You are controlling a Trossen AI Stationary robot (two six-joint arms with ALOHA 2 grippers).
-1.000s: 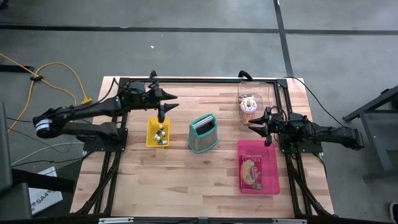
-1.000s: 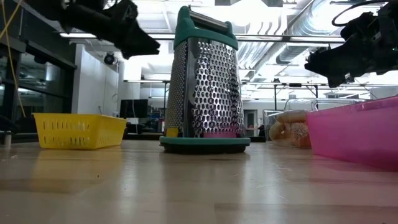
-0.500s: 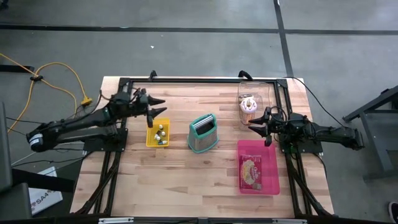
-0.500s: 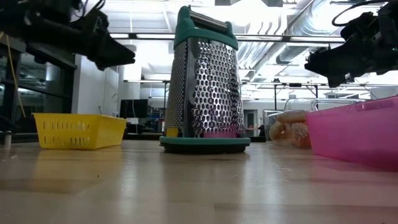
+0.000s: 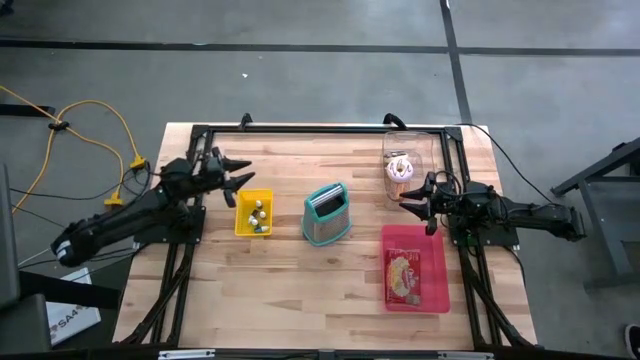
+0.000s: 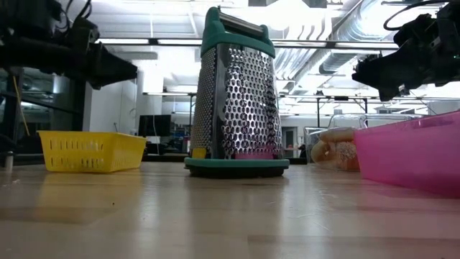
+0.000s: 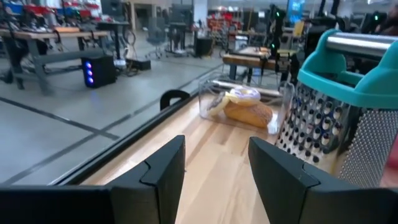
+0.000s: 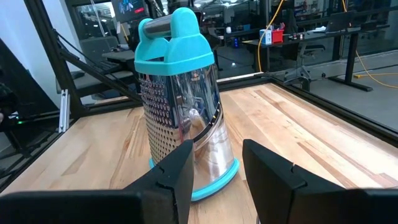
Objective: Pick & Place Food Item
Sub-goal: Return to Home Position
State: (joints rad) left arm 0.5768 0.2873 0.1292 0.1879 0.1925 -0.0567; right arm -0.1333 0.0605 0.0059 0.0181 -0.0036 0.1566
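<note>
homing step – food [image 5: 400, 168] sits in the transparent bin [image 5: 421, 146], right side of the counter [image 5: 280, 285]. left end effector [image 5: 236, 176] open, empty, above the yellow basket's [image 5: 239, 214] edge; right end effector [image 5: 410, 199] open, empty, just beside the bin. next – park both arms.

Left hand [image 5: 240, 172] hangs at 9 o'clock, fingers spread, pointing toward 3. Right hand [image 5: 418, 204] hangs at 3 o'clock, fingers likewise spread, pointing toward 9.
</note>
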